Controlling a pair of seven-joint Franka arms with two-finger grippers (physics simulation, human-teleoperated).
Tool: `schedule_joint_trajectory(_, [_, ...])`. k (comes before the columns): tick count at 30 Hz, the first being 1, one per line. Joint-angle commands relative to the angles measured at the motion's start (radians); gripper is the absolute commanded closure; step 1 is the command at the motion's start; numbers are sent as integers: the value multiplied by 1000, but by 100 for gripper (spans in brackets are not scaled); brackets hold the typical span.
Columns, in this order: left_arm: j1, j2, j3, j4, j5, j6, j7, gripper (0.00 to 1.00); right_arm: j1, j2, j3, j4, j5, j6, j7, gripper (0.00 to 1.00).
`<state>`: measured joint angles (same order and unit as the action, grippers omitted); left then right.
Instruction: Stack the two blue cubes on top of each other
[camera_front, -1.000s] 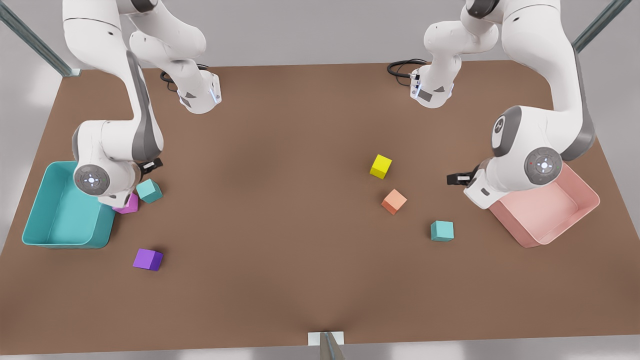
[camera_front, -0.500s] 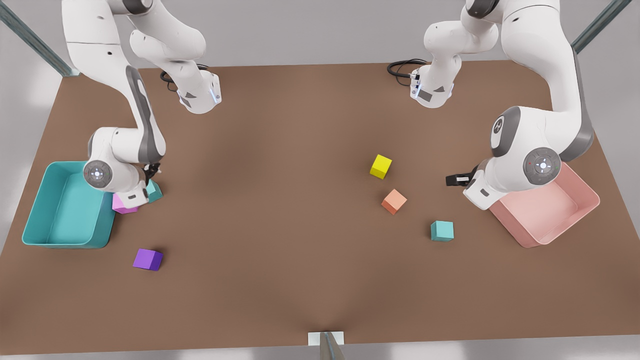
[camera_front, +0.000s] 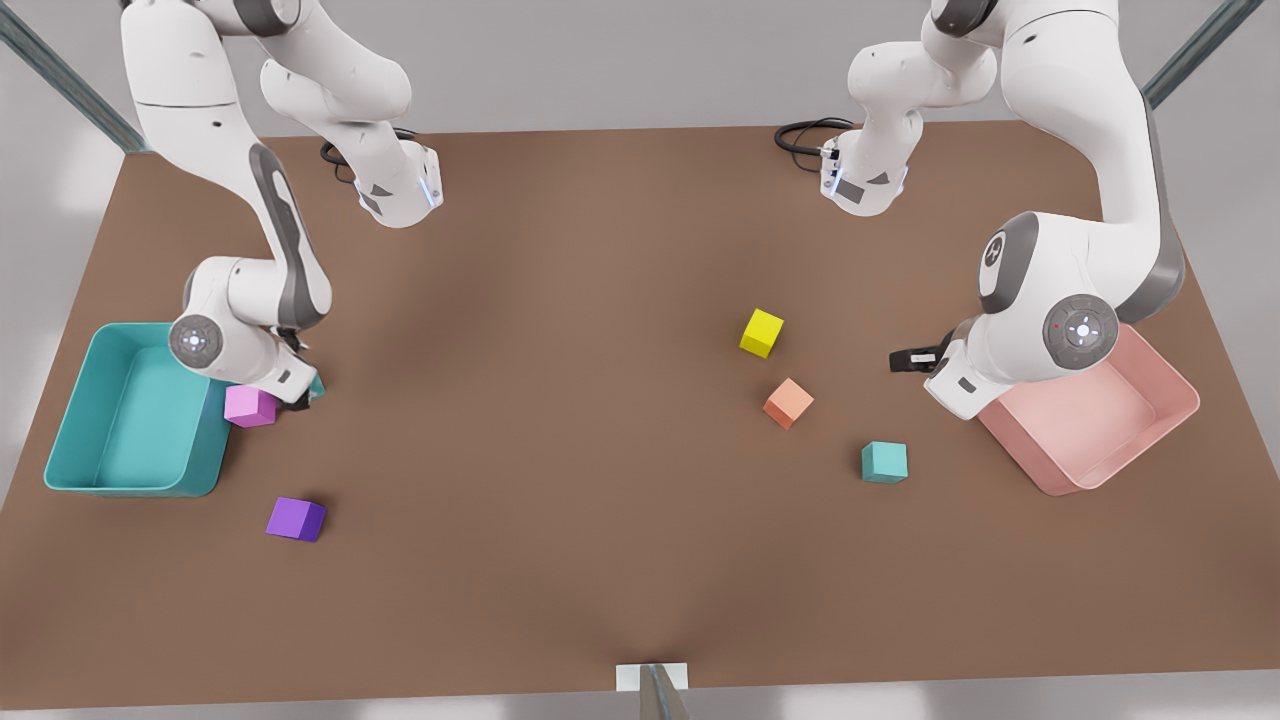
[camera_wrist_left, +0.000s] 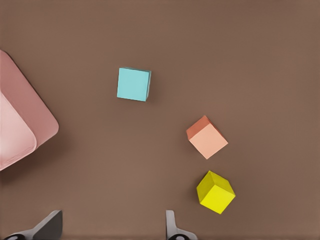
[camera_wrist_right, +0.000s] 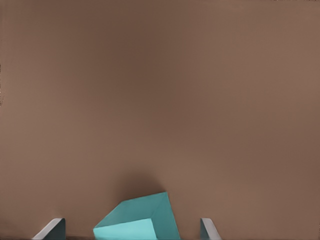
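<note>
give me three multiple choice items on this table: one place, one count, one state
1. Where is the pink cube?
A beside the teal bin
B in the pink bin
C by the yellow cube

2. How many small cubes are on the table?
A four
B six
C eight

3. The right jaws, at the front view's left, are:
A shut on the purple cube
B open around a blue cube
C over the pink bin

Answers:
1 A, it lies by the bin's wall.
2 B, pink, purple, yellow, orange, two blue.
3 B, gaps show either side.

The left jaws wait open by the pink bin.
</note>
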<state>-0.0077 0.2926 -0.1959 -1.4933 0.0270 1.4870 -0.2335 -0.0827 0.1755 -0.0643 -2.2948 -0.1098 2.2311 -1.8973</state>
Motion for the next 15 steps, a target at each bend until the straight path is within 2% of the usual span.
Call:
schedule_joint_trajectory(1, [0,-1,0,1,1,-1,-9,0,-20,12,0,5,2,21,-686,0])
schedule_joint_trajectory(6, [-1,-1,-2,1,1,-1,-9,0,-94,29,0,-3,10,35,-683,0])
schedule_joint_trajectory(15, [-3,-1,-5,-1,1,-1,-9,0,-112,65,0,-3,35,84,-681,0])
